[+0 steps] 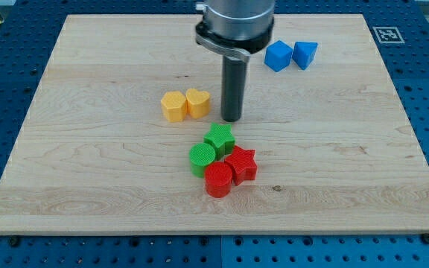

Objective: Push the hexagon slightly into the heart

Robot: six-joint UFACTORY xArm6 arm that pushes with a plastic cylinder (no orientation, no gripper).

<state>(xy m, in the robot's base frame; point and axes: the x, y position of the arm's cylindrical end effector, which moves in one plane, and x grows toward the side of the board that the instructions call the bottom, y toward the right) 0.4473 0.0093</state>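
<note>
A yellow hexagon block lies near the board's middle, touching a yellow heart block on its right. My tip rests on the board just right of the heart, a small gap away. It is above the green star block. The hexagon is on the heart's far side from my tip.
A cluster sits below my tip: the green star, a green round block, a red star and a red round block. Two blue blocks lie at the view's top right. The wooden board is edged by a blue perforated table.
</note>
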